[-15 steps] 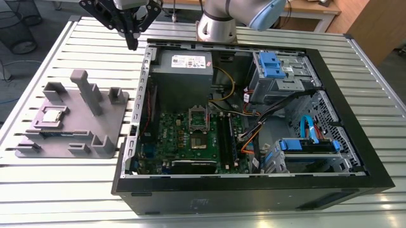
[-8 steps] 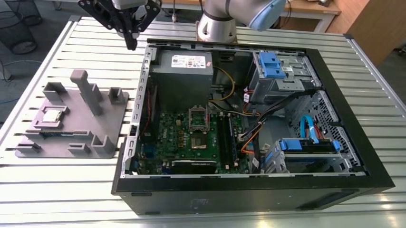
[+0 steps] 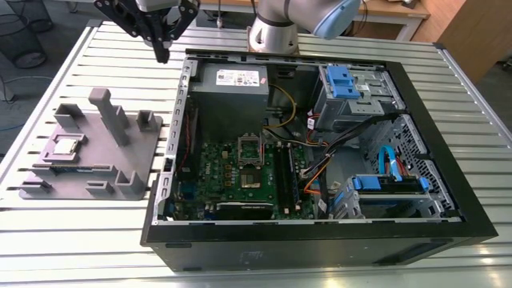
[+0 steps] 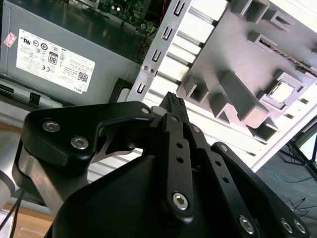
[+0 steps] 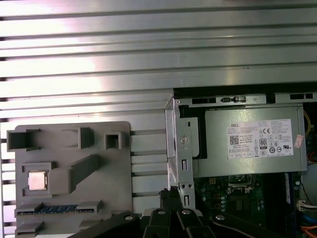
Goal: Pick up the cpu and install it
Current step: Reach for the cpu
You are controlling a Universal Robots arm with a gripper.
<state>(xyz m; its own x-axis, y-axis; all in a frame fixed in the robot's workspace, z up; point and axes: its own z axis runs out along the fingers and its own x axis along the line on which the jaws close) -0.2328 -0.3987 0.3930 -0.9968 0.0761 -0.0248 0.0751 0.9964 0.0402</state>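
The cpu (image 5: 37, 180), a small square chip with a silvery top, lies flat in a recess of the gray fixture (image 5: 59, 144).

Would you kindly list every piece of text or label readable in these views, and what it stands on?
White label on the grey metal power supply box: print too small to read.
Pink sticker at its edge: unreadable.
Silvery square cpu in the grey plastic fixture: no marking legible.

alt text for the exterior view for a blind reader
A black robot claw hangs near a corner of an open black computer case lying on a slatted metal table. At the exterior view's left, the small silvery square cpu sits in a gray plastic fixture; a green motherboard with a dark metal-framed socket lies inside the case.
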